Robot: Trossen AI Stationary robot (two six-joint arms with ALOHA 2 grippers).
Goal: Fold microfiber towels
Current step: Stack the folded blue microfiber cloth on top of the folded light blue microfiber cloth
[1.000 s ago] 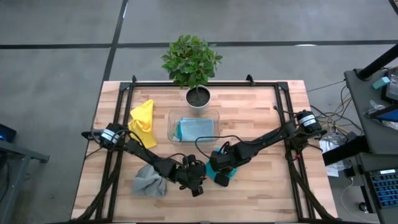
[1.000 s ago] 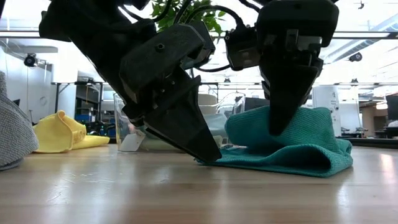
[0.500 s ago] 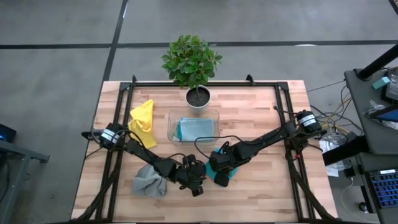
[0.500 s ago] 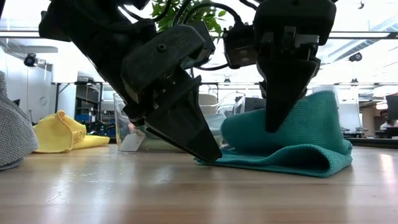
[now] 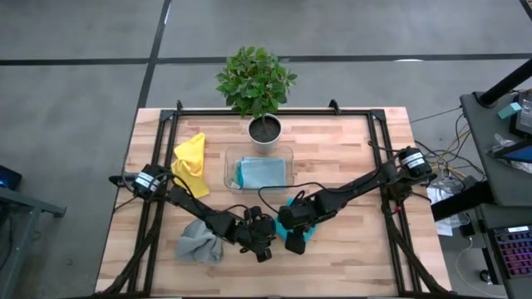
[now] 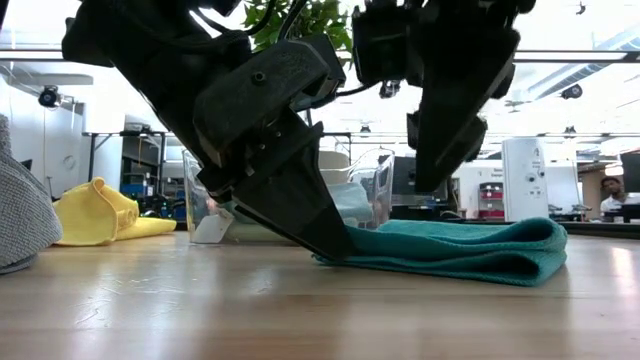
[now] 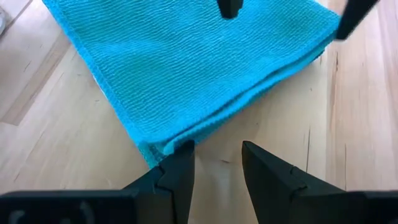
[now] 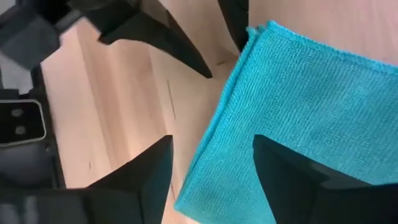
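Observation:
A teal towel [image 6: 450, 250] lies folded and flat on the wood near the table's front middle [image 5: 306, 234]. My left gripper [image 7: 216, 146] is low at the towel's left end, slanting down, open, with bare wood between its fingers. My right gripper [image 8: 212, 142] hangs open above the towel [image 6: 440, 165], clear of it. A grey towel [image 5: 199, 241] is bunched on the table to the left. A yellow towel [image 5: 191, 159] lies farther back. A light blue towel [image 5: 262, 172] lies in the clear tray. My left gripper has one fingertip [image 7: 180, 155] on the teal towel's layered fold edge, close to its corner [image 7: 163, 144]. The other finger stands over bare wood. The fingers slant down from the table's left. The towel lies flat on the table.
A potted plant [image 5: 256, 91] stands at the back middle, with the clear tray [image 5: 230, 158] just in front of it. Black frame rails [image 5: 158, 166] run along the table's sides and back. There is bare wood to the right of the teal towel [image 5: 357, 241].
My right gripper has opened, let go of the teal towel's raised upper fold and lifted slightly. That fold has dropped flat onto the layer beneath. The towel's left edge has stayed in place under my left fingertip.

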